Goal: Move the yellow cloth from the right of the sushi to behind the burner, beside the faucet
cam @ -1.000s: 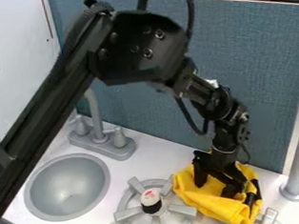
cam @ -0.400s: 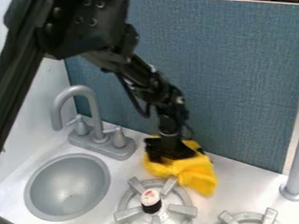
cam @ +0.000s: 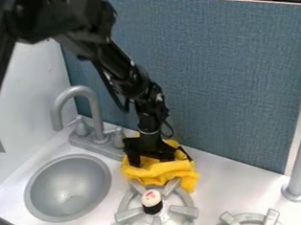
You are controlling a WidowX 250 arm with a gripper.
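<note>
My pincer [cam: 159, 162] is down on a crumpled yellow cloth [cam: 161, 170], its lower end sunk among the folds, so I cannot tell whether it is open, closed or gripping the cloth. The cloth bunches beneath and around it, with a thin strip showing behind. My dark body hides the middle, and I cannot make out what, if anything, lies under the folds. Just in front of my pincer, the cloth's near edge meets a grey burner [cam: 128, 215]; whether it rests on the prongs is unclear. A small white-topped thing with a black base [cam: 151, 200] stands at the burner's centre, hiding part of it. To my pincer's left in the view are the sink basin [cam: 68, 189] and, further back, the grey faucet [cam: 94, 108], its base running up beside me. The blue panel [cam: 234, 80] rises behind. Well off to the right in the view, a second burner [cam: 231, 220] is cut off by the bottom edge.
</note>
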